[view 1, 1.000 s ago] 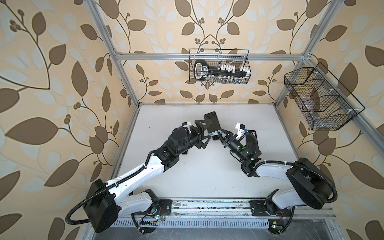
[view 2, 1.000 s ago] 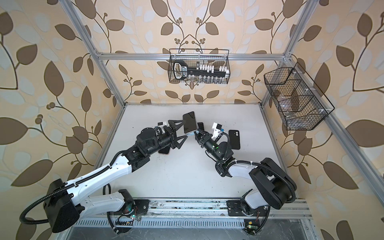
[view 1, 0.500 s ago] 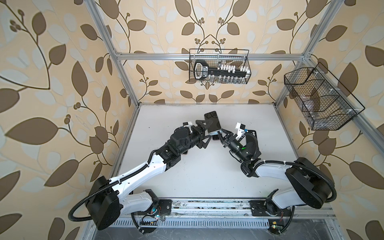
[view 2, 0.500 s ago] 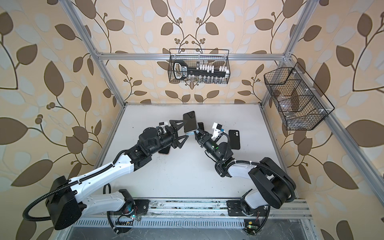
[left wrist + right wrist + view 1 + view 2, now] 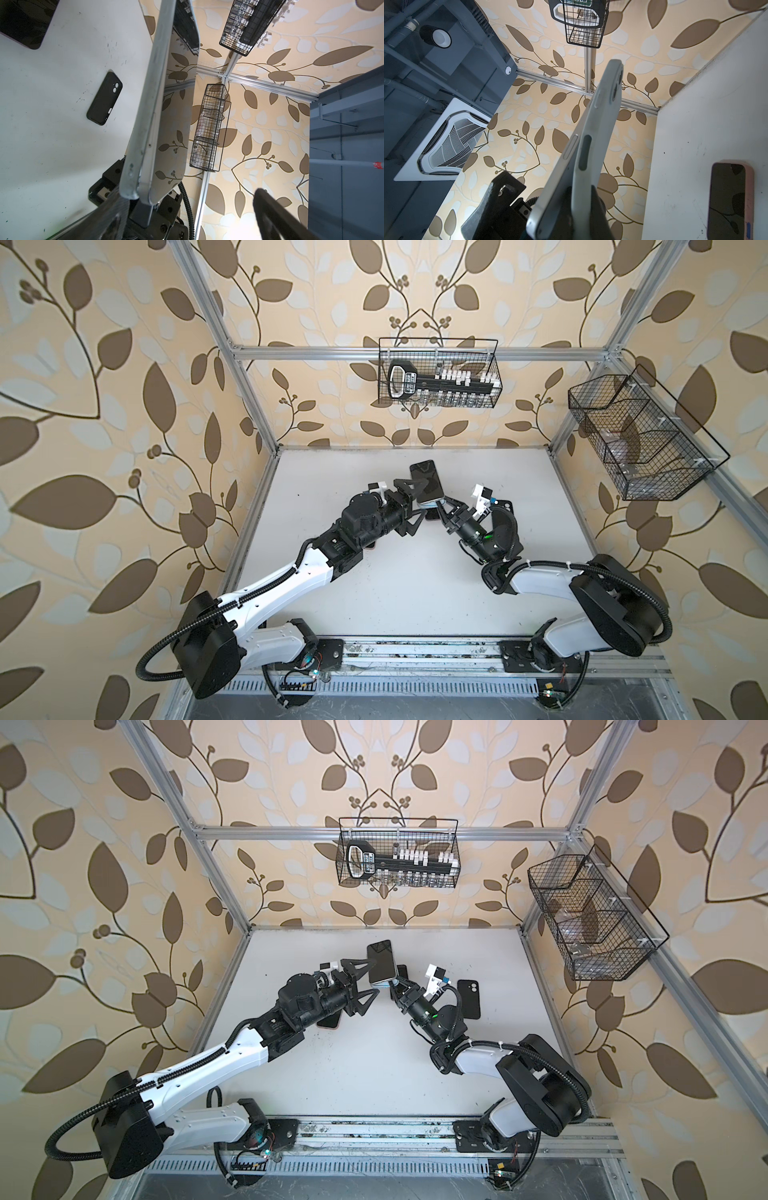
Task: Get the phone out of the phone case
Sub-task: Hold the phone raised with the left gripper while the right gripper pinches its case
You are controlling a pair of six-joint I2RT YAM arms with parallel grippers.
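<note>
A phone [image 5: 428,481] [image 5: 382,963] with a dark screen is held up above the table, inside a pale grey phone case [image 5: 604,116] [image 5: 145,114]. My right gripper [image 5: 442,506] [image 5: 395,986] [image 5: 581,207] is shut on the lower end of the case. There the phone's silvery edge [image 5: 560,176] stands a little way out of the case. My left gripper [image 5: 417,504] [image 5: 368,982] [image 5: 191,195] is open wide, with one finger over the screen and the other behind the case. I cannot tell whether either finger touches.
On the table lie an empty black case [image 5: 468,999] [image 5: 105,97], a phone in a pink case [image 5: 730,199] [image 5: 328,1021] under the left arm, and another dark phone [image 5: 22,20]. Wire baskets hang on the back wall [image 5: 438,373] and right wall [image 5: 640,439].
The left gripper's jaws have drawn in slightly around the phone. The right gripper and the phone have stayed where they were.
</note>
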